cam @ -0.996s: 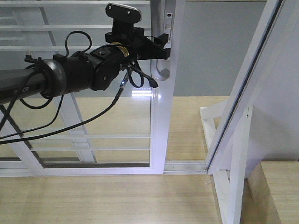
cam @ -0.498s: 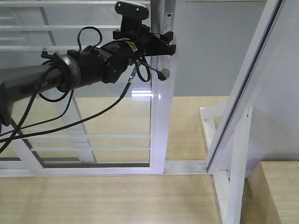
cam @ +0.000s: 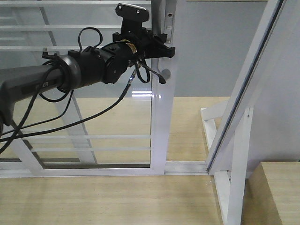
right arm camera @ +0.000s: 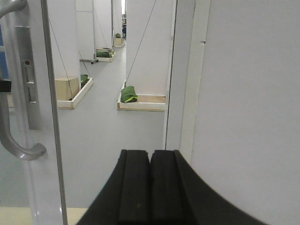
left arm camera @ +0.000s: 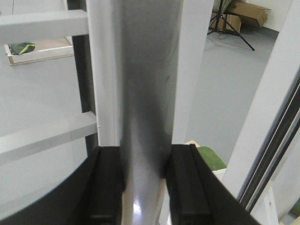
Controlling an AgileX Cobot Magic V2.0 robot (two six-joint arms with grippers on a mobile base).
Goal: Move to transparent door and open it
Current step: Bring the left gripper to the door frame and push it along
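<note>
Pale wood flooring lies on the near side and a grey corridor floor beyond. The transparent door (cam: 112, 117) stands upright in its floor track (cam: 187, 167). Its handle stile runs directly behind the jaws of the left gripper (cam: 165, 47), and the glass extends away to their left. Those jaws pinch the pull handle (left arm camera: 145, 93), with one black finger (left arm camera: 105, 187) touching each side.

Treat the panel as heavy and rigid, and judge that it slides along the track rather than swinging. Apply force sideways only. Take hold at the handle, never at the clear glass or the thin white bars (cam: 93, 137), which look fragile. The handle is a smooth, glossy grey tube of round section with a curved lower end. Expect it to be slippery, so a firm squeeze is advisable.

A loose black cable (cam: 93, 117) hangs below the jaws, close to the stile. The white post (cam: 234, 154) with its diagonal brace stands well apart to their right.

The right gripper (right arm camera: 150, 187) has its jaws pressed together on nothing.
</note>
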